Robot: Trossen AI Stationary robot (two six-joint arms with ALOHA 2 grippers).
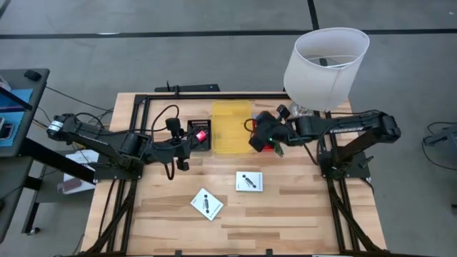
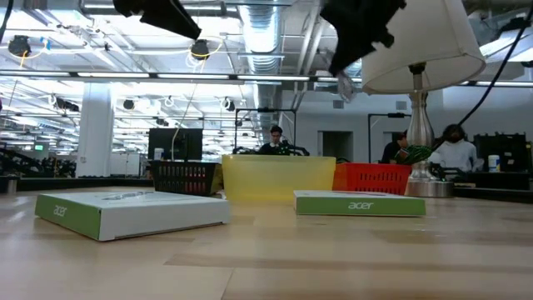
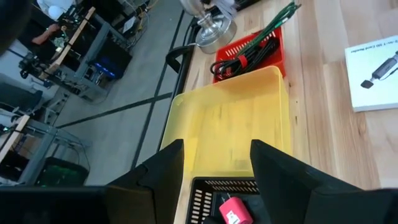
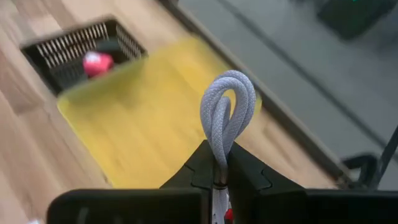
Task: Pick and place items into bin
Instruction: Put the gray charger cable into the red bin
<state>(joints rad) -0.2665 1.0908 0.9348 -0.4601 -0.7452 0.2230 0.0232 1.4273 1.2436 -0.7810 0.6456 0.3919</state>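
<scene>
two grippers above the table: right gripper (image 4: 219, 167) clamped on a looped pale cord (image 4: 226, 112) over the yellow bin (image 1: 230, 127), left gripper (image 3: 217, 163) spread apart over the black basket (image 1: 199, 135).

Both arms matte black, chunky segmented links, black cable loops hanging off the joints. Right arm (image 1: 357, 127) has pale lettering along its forearm link. Left arm (image 1: 100, 139) has a silver cylindrical fitting at its outer end. Gripper fingers dark, angular, wedge-shaped.

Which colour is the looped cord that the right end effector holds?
Pale grey-white cord, seen best in the right wrist view.
</scene>
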